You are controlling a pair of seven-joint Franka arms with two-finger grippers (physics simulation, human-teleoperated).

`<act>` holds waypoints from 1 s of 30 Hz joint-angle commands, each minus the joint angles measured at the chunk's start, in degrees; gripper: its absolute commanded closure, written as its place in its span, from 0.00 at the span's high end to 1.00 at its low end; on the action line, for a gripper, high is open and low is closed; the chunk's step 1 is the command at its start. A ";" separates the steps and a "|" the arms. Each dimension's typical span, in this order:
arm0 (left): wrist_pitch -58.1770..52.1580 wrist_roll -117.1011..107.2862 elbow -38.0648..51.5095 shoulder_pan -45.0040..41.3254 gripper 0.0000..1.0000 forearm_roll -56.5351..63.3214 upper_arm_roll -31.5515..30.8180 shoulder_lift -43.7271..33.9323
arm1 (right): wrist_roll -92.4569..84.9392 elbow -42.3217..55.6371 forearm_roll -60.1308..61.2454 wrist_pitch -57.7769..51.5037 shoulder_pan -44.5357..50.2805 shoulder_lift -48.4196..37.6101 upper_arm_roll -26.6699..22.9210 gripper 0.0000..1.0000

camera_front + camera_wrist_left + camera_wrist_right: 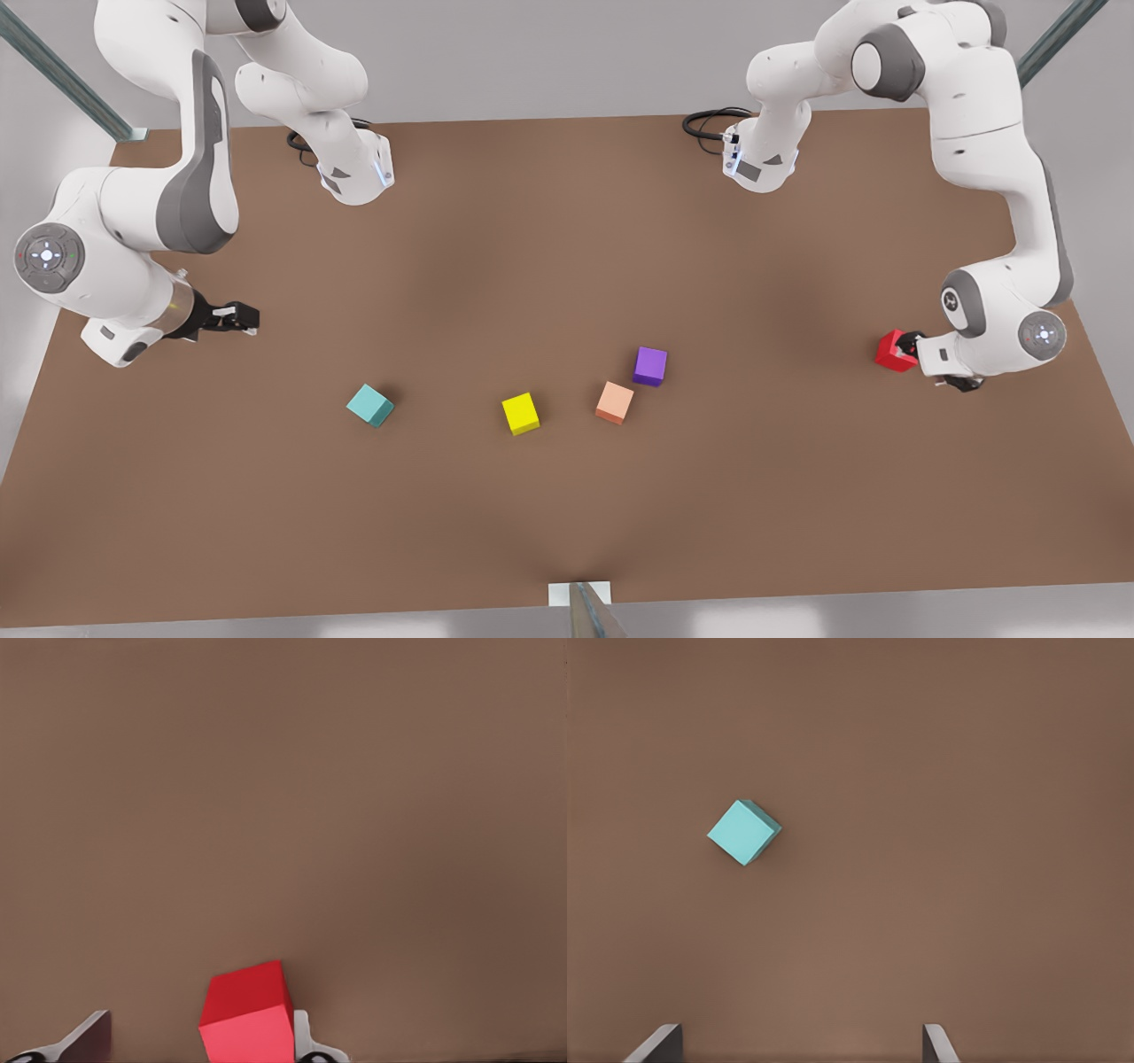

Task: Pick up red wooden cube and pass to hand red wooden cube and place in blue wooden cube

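The red wooden cube is at the front view's far right, between the fingers of my left gripper. In the left wrist view the red wooden cube sits tilted against one finger, while a gap separates it from the other finger; my left gripper is open. The blue wooden cube, teal in colour, lies on the table at the front view's left. My right gripper hovers open up and to the left of it. The right wrist view shows the blue wooden cube ahead of my right gripper.
A yellow cube, a salmon-orange cube and a purple cube lie near the middle of the brown table. The two arm bases stand at the table's far edge.
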 commanded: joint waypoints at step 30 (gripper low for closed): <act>4.28 -20.69 -6.39 2.54 1.00 0.29 1.50 1.57 | -2.24 -0.32 0.83 -0.27 -0.11 0.03 -0.03 1.00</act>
